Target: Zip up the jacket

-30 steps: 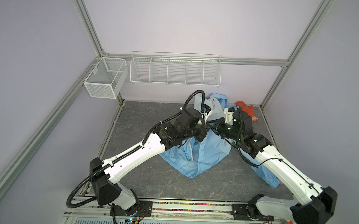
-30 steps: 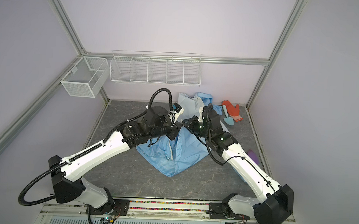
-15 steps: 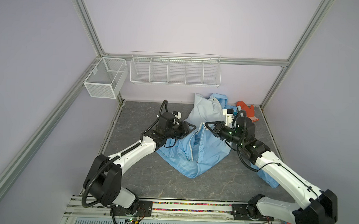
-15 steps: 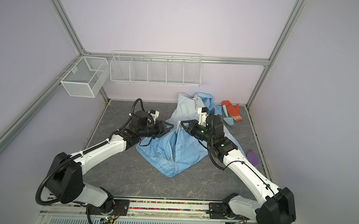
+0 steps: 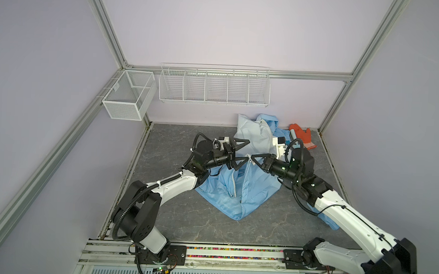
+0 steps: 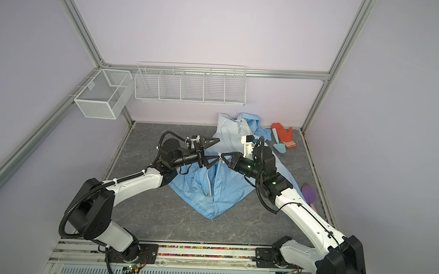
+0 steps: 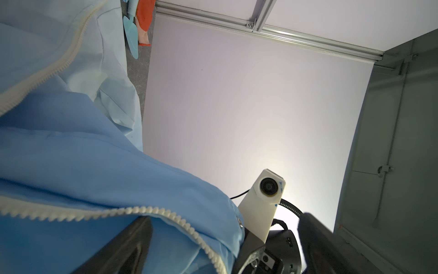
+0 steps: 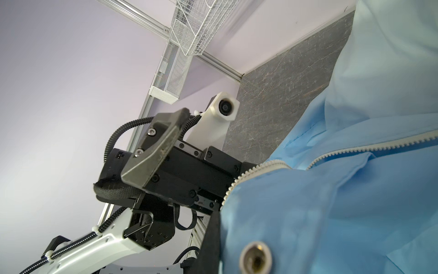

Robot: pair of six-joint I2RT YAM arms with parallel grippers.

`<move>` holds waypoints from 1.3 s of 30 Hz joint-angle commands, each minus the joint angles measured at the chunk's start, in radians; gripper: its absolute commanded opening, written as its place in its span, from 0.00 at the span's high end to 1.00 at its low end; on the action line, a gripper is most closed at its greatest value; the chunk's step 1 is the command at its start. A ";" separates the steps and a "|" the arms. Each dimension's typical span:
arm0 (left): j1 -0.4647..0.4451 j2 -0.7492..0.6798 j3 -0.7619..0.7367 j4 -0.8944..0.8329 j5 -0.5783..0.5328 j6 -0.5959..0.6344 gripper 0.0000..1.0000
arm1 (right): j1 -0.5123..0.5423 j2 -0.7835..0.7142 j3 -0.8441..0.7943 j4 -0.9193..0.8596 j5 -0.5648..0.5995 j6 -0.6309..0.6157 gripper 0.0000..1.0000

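The jacket [image 5: 249, 190] lies crumpled on the grey worktop [image 5: 176, 145], a little right of the middle. Its pale upper part is bunched against the back wall and its blue lower part spreads toward the front. The white zipper [image 5: 233, 187] is undone, and in the left wrist view its two rows of teeth run apart.

The right fingers [image 5: 254, 157] are closed together, pinching the jacket's front edge beside the zipper and holding that spot up off the worktop, so the cloth hangs from it like a tent. In the right wrist view the blue cloth drapes close over the lens, with the zipper [image 8: 355, 149] crossing it and a metal snap button [image 8: 254, 257] near the edge.

The left fingers [image 5: 242, 149] are spread wide and hold nothing. They point toward the right fingers [image 6: 224, 156], and the lower one nearly meets the pinched spot. In the left wrist view the zipper edge [image 7: 142, 210] runs past the tip of one finger [image 7: 123, 249].

An orange glove [image 5: 302, 135] lies in the back right corner, apart from the jacket.
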 commanded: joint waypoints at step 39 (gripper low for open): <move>-0.016 0.050 0.644 -0.878 0.054 0.682 1.00 | -0.014 -0.084 0.158 -0.136 0.068 0.113 0.46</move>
